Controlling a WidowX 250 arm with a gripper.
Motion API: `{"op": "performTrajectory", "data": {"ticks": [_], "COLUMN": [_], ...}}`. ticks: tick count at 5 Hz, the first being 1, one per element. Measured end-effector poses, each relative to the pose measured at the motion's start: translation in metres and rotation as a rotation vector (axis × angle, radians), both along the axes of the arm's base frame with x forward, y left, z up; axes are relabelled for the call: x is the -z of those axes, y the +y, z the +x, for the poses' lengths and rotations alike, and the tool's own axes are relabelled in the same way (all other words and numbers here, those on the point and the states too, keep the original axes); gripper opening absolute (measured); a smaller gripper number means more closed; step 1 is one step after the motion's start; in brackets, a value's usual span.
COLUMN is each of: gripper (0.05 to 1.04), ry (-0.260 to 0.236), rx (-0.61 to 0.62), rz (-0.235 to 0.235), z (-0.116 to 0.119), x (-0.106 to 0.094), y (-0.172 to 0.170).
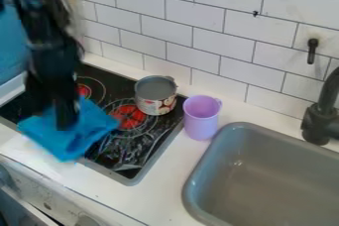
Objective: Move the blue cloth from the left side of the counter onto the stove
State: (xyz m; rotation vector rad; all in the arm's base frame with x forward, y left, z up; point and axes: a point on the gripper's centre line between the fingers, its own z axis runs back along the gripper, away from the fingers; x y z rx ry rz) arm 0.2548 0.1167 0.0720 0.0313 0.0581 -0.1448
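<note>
The black gripper (65, 116) hangs at the left, low over the front left part of the black stove (126, 156). Blue cloth (69, 138) lies around and below its tip, spread over the stove's front edge and part of the white counter. Whether the cloth is gripped or only touched cannot be told. To the right of the cloth, a grey pot or can with a patterned side (157, 105) stands on the back right of the stove. Beside the stove, a light purple cup (201, 119) stands upright on the counter.
A grey sink (265, 170) is set into the counter (159, 197) at the right, with a dark faucet (320, 121) behind it. White wall tiles (192, 17) rise along the back. Stove knobs line the front panel at the lower left.
</note>
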Motion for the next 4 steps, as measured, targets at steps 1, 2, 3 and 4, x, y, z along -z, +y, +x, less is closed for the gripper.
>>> {"op": "performTrajectory", "data": {"ticks": [1, 2, 3, 4], "gripper": [1.0, 1.0, 1.0, 1.0], "ry": [-0.052, -0.045, -0.053, -0.026], "rx": [-0.064, -0.068, -0.052, -0.047], "rz": [0.012, 0.01, 0.015, 0.038], "z": [0.001, -0.007, -0.021, -0.026], "x": [-0.034, -0.064, -0.085, -0.084], "y": [0.014, 0.011, 0.005, 0.007]}}
